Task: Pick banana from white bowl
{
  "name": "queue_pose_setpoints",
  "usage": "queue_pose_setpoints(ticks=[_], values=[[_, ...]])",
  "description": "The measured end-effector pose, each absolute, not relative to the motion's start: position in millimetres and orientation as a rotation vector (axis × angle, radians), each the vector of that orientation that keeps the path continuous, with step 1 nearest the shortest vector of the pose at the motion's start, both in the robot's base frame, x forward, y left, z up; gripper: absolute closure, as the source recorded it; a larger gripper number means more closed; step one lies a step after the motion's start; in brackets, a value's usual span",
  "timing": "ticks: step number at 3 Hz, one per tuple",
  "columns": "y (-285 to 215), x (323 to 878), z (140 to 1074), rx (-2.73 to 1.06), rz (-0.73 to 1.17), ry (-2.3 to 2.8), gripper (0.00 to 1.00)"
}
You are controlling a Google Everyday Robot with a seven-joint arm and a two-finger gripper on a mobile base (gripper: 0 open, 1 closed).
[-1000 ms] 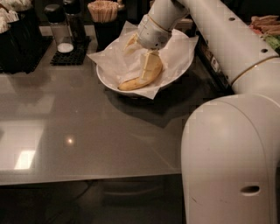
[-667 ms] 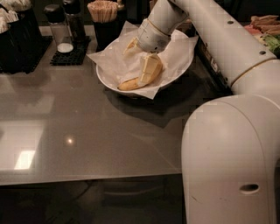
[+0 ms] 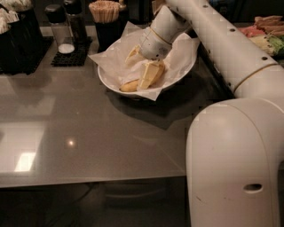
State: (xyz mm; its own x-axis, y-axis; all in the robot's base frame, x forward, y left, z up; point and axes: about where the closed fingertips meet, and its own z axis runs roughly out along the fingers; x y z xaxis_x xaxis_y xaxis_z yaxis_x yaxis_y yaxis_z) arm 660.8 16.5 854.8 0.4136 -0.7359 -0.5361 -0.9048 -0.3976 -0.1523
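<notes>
The white bowl [image 3: 177, 76] stands at the back of the table, lined with crinkled white paper [image 3: 184, 53]. The yellow banana [image 3: 128, 85] lies in its front left part; its left end and right part show, the middle is hidden under my near finger. My gripper [image 3: 141, 65] reaches down into the bowl from the upper right. Its pale yellow fingers [image 3: 150, 74] stand apart, open, with the near one lying over the banana. The banana still rests in the bowl.
The grey table [image 3: 88, 133] runs to a front edge low in view. Behind the bowl stand a cup of wooden sticks [image 3: 104, 13], shakers on a black mat [image 3: 66, 40] and a dark holder [image 3: 15, 35]. My white arm [image 3: 235, 146] fills the right side.
My gripper has sunk slightly lower into the bowl over the banana. The banana and bowl have not moved.
</notes>
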Motion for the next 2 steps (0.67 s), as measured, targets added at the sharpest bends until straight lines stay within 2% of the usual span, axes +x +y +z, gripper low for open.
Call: queue_pose_setpoints(ticks=[2], values=[[18.7,660.0,848.1,-2.244,0.575,1.405,0.31]])
